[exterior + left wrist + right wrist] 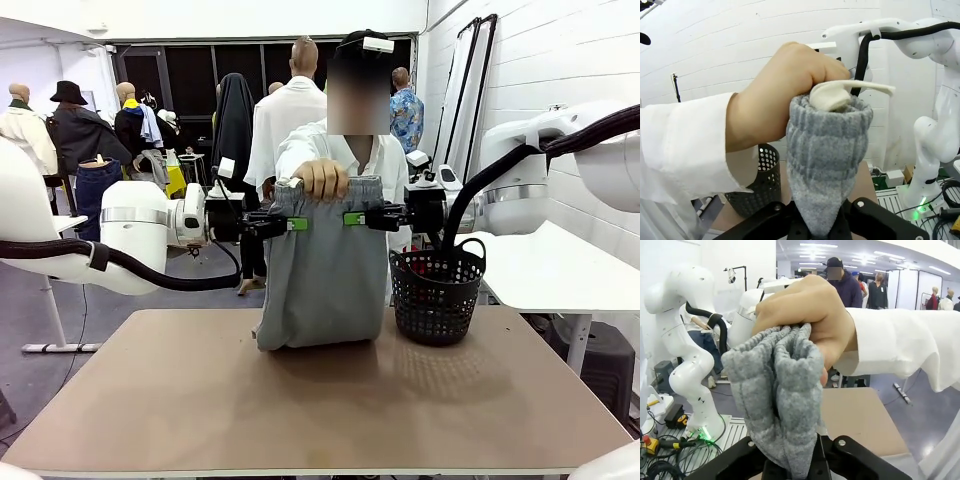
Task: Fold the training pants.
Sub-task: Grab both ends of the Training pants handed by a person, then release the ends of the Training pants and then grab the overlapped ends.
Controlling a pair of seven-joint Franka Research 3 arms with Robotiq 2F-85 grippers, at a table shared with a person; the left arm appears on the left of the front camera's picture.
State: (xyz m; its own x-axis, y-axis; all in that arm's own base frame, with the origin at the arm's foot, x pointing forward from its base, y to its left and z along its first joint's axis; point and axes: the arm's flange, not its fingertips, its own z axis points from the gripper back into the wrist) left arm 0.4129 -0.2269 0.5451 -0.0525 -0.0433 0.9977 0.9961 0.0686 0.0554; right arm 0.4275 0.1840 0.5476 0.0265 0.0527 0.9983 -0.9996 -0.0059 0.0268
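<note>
The light-grey training pants (325, 280) hang upright over the table, their lower end resting on the tabletop. A person's hand (322, 178) grips the middle of the gathered waistband. My left gripper (293, 224) is shut on the waistband's left corner, and my right gripper (352, 218) is shut on its right corner. In the left wrist view the ribbed waistband (827, 150) runs down into my closed left gripper (821, 231), with the hand (780, 105) above it and a white drawstring poking out. In the right wrist view the bunched fabric (782, 395) is pinched in my right gripper (805, 471), below the hand (810, 310).
A black perforated basket (436, 295) stands on the brown table (320, 410) just right of the pants. The person in a white shirt stands at the far edge. A white side table (550, 265) is at the right.
</note>
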